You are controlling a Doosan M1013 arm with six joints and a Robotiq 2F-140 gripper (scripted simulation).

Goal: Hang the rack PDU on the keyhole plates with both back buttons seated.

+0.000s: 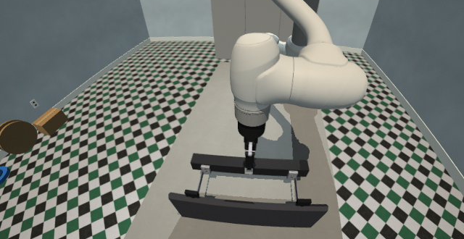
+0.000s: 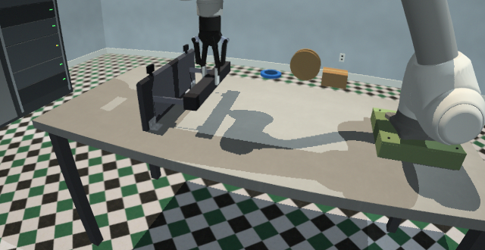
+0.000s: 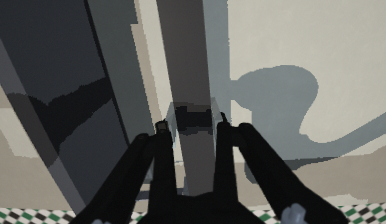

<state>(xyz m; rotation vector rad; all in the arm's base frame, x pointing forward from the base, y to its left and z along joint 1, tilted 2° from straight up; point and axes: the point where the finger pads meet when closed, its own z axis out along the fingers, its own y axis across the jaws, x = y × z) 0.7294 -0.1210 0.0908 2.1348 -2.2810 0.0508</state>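
Two buttons to seat: the gripper [image 1: 249, 154] clamps the PDU [image 1: 217, 164] mid-length, held above the table beside the panel [image 1: 246, 211] (plates hidden). Keep it level, ease in squarely.

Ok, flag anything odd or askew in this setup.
Nothing looks damaged or spilled. The PDU is against the upright panel's brackets: the end effector, shut on it, holds it level above the table.
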